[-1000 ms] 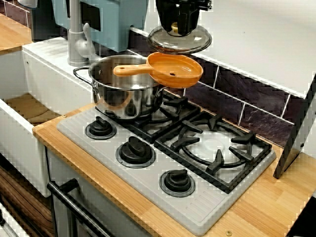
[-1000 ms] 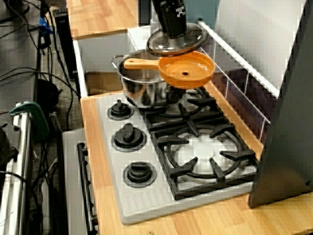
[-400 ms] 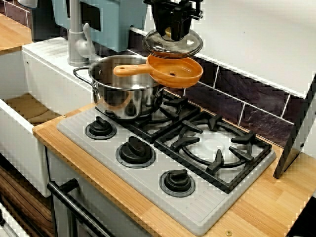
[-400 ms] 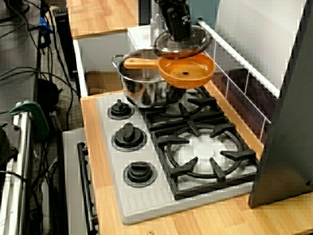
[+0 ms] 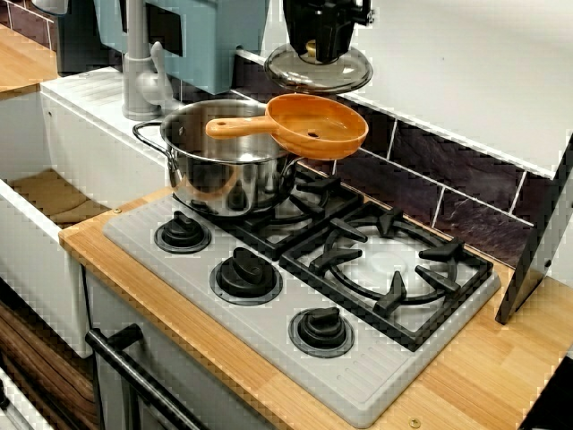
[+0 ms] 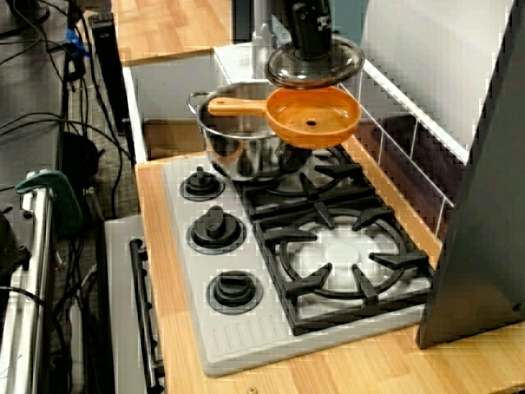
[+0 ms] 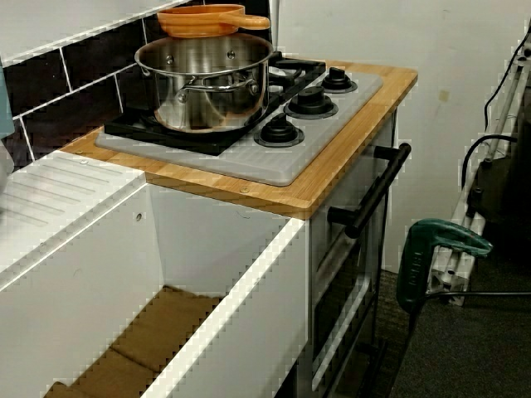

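Top of gripper is cut off by the frame edge in the front view, and also in the view from the stove's right end. The sink-side view shows no gripper at all. The black fingers hide most of the handle on the glass lid; only a yellowish bit shows between them in the front view. Glare and the pan handle make the inside of the pot hard to read.

Fingers are closed tight on that handle, gripping the lid. The lid hangs about level in the air, above the far edge of the orange pan, with a clear gap between the two. It is near the dark tiled wall.

Pan rests on the pot's right rim in the front view, with its handle lying across the pot's mouth and pointing left. Pot stands on the left burner of the stove. Three dials run along the stove's near edge. A tap stands far left, behind the pot.

From the sink side, the pan peeks over the far rim of the pot, with the sink nearest.
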Motion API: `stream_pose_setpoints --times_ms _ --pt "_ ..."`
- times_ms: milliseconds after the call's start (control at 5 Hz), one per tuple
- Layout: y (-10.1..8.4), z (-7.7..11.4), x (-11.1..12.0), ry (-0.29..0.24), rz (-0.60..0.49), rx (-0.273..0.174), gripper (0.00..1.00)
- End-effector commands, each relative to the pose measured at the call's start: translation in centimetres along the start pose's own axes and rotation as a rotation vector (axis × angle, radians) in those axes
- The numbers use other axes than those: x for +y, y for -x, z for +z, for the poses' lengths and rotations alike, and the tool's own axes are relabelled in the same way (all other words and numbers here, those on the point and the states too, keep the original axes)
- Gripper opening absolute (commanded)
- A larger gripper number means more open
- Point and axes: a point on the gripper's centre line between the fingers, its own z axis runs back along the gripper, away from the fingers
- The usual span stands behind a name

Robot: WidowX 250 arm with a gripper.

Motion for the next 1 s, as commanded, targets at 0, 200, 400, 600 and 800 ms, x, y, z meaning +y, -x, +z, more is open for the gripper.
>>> stream_pose_setpoints --times_ms 0,200,400,600,800 --pt "0.1 1.5 -0.6 0.005 -0.008 -0.042 0.00" --pt "0.8 1.4 -0.7 0.008 -0.011 -0.043 0.00" --pt "1.4 0.7 -0.7 0.006 -0.012 -0.032 0.00" --pt "1.7 0.3 -0.7 0.005 -0.010 -0.022 0.00" --pt "1.7 0.3 -0.8 0.007 -0.003 -0.015 0.00"
